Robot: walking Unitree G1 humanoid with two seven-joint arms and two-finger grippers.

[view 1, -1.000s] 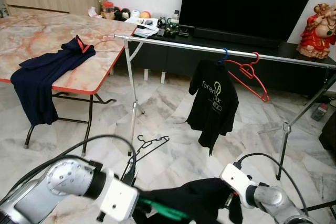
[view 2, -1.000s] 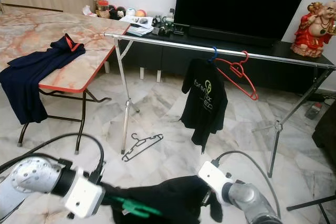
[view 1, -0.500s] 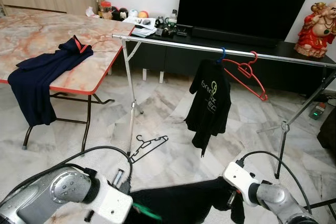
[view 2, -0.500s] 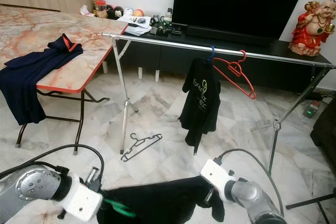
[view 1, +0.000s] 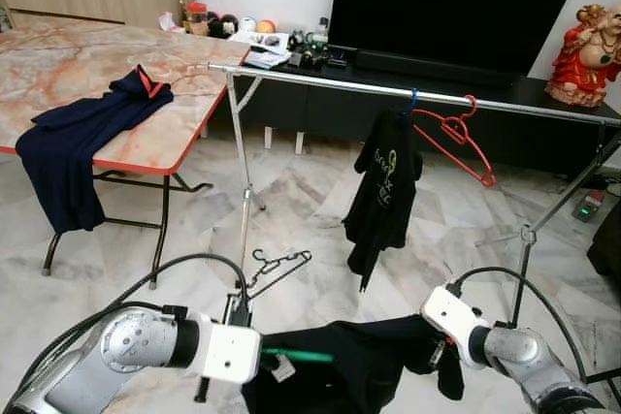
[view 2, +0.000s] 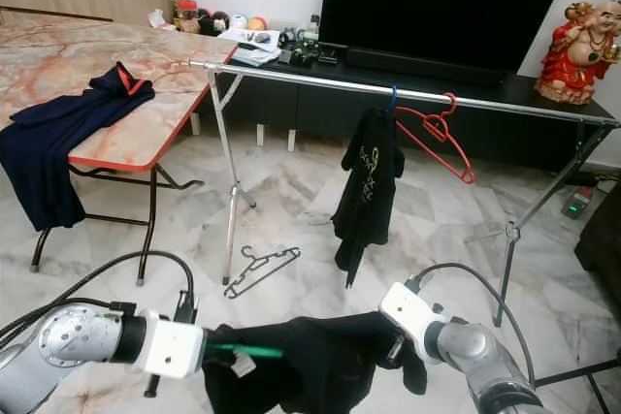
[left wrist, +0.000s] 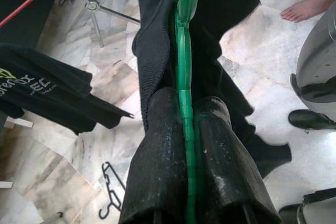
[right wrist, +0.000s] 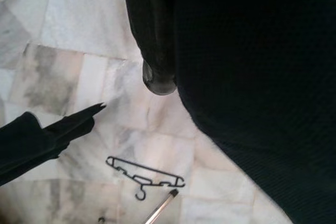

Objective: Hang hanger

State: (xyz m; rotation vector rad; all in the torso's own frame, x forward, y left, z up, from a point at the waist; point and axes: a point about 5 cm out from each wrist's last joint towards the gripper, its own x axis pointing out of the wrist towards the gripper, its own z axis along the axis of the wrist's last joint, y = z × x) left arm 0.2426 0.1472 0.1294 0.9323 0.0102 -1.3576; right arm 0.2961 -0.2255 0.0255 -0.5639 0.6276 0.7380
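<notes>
Left end effector point(left wrist: 186, 182) pinches the green hanger point(view 1: 296, 355), which lies level, carrying a black garment point(view 1: 359, 366). Right end effector point(view 1: 441, 356) grips that garment's far side. The rail point(view 1: 330, 82) stands ahead and above, nearer the right arm.

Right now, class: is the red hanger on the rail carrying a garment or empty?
Empty. The red hanger hangs bare and tilted on the rail, beside the black shirt, which hangs from a blue hook.

A black wire hanger point(view 1: 279, 269) lies on the marble floor point(view 1: 301, 201) beside the rack's leg point(view 1: 244, 203).
</notes>
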